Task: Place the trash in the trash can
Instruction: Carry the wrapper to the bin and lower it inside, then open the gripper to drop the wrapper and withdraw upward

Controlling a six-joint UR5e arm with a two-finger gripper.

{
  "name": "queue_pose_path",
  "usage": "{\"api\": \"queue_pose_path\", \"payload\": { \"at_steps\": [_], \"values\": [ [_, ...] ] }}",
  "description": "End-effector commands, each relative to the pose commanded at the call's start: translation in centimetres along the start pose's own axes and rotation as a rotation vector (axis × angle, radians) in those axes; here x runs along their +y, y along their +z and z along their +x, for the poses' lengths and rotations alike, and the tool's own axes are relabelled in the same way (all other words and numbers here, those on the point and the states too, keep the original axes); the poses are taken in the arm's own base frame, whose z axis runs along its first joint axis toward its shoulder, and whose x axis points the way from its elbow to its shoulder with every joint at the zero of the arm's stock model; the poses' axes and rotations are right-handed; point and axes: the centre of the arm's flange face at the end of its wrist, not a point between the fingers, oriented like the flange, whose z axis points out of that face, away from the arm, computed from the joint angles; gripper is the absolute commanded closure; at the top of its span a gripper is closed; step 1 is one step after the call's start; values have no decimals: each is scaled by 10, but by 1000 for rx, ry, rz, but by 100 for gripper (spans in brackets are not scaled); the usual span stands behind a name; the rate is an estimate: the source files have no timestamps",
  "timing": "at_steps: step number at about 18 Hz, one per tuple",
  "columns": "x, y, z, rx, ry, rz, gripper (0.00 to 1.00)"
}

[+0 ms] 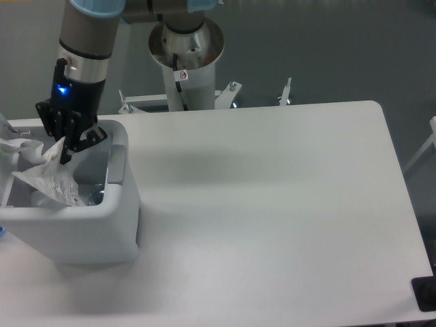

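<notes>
The gripper (63, 142) pinches the top corner of the wrapper (49, 178), which hangs just below the fingers, inside the bin (102, 218). It's white, crumpled, with small black print, over the bottle (92, 194) lying in the bin. To the right, the table (272, 204) runs broad and bare.
</notes>
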Motion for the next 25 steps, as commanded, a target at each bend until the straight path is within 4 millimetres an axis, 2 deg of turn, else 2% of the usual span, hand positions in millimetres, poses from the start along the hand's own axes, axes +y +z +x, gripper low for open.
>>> {"api": "queue_pose_path", "payload": {
  "at_steps": [2,4,6,11,14,15,17,20,23,24,25],
  "values": [
    [-1,-3,-1,-5,0,1,61],
    [2,-4,0,-24,1,-6,29],
    [1,-9,0,-32,4,1,3],
    [-1,-27,4,-47,9,29,0],
    [-3,-54,11,-75,19,69,0],
    [0,-71,2,-102,3,91,0],
    [15,-103,-32,-178,-64,121,0],
    [49,-134,-102,-335,-185,87,0],
    [79,-141,-151,-441,-164,-13,0],
    [93,-141,-174,-470,-134,-69,0],
    [100,-145,-183,-481,-131,-84,0]
  ]
}}
